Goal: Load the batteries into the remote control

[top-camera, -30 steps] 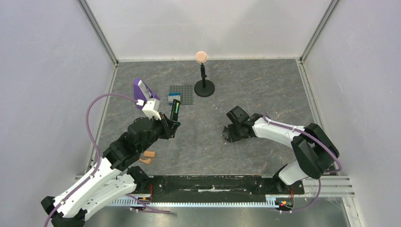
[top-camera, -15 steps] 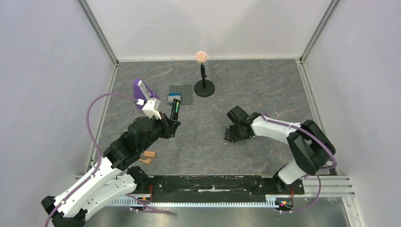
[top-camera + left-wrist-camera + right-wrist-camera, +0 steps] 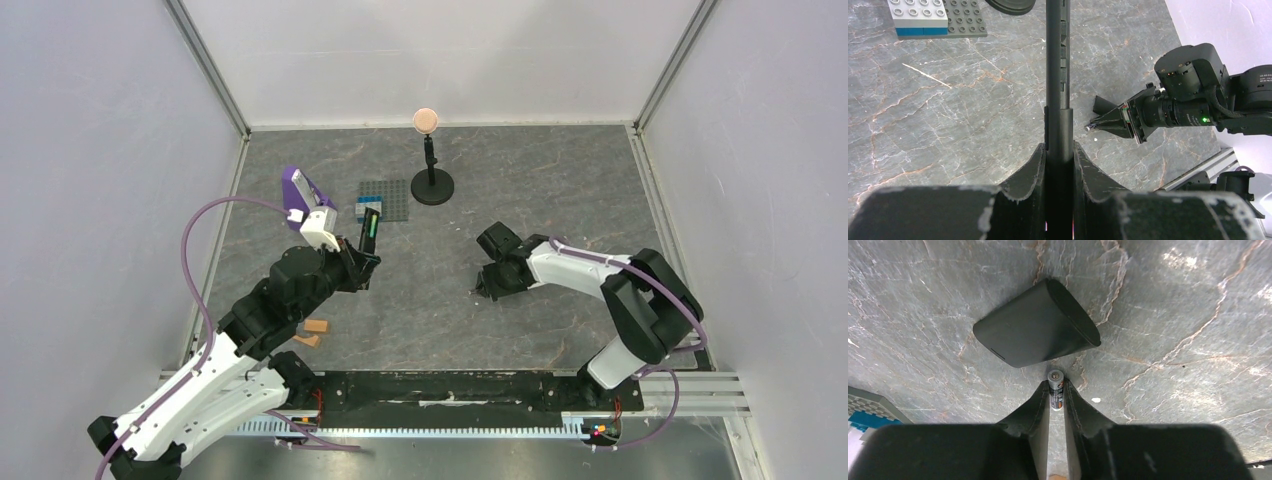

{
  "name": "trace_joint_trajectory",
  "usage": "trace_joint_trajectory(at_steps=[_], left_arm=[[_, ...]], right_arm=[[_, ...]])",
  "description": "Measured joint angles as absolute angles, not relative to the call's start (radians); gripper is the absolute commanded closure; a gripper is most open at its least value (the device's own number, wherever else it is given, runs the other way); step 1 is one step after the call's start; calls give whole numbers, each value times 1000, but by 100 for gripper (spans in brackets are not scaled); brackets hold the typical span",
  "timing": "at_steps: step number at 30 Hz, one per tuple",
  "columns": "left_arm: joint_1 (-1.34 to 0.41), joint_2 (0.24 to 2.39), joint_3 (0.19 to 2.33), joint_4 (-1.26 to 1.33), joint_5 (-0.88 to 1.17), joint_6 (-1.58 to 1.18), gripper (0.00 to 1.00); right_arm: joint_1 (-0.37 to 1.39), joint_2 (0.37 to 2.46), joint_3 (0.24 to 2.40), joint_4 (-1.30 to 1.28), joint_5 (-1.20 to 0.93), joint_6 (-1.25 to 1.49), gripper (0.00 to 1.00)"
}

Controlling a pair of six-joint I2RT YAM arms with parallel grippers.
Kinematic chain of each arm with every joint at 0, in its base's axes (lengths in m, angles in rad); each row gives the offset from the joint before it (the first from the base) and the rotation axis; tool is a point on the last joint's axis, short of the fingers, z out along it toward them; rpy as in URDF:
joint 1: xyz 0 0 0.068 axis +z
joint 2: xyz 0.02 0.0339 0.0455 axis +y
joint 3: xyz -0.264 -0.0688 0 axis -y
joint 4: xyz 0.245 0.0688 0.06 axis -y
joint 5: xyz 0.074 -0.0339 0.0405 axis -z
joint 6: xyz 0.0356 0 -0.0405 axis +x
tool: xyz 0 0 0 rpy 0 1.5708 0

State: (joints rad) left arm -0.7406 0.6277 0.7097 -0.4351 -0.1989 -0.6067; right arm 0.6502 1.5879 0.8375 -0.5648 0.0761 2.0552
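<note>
Awaiting insertion, the dark battery (image 3: 1055,390) is pinched by right jaws; the remote (image 3: 1058,75), clamped by left jaws, seemingly holds the green battery (image 3: 372,228).

Spreading out around the stand (image 3: 431,185) on the table (image 3: 570,190)
Lying just left of the stand: the baseplate (image 3: 393,199), bearing a brick (image 3: 368,206). Rising on end near-left of the stand: the remote control (image 3: 369,235). Sitting near-right of the stand: a battery (image 3: 1055,385), tip just beside the cover (image 3: 1035,330). Lying well off, near-left: two blocks (image 3: 315,330).
</note>
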Motion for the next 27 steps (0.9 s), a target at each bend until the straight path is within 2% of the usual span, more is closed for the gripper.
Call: trace_joint_trajectory(at_steps=[6,11,17,23,27], left_arm=[[-737,625,710,-435,-192,-601,98],[-736,625,710,-435,-171,-601,98],[-735,627,694,-400,-89,-601,98],[-735,649,633,-285,81,-610,98],[-735,673,587,-184,197,-653,98]], right_arm=[[644,1616,873,-593,76,1999,100],[644,1623,896,-623,103,1927,100],[644,1610,963,-693,233,1771,100],[643,1480,972,-704,365,1580,100],[641,1324,908,-656,422,1450,100]])
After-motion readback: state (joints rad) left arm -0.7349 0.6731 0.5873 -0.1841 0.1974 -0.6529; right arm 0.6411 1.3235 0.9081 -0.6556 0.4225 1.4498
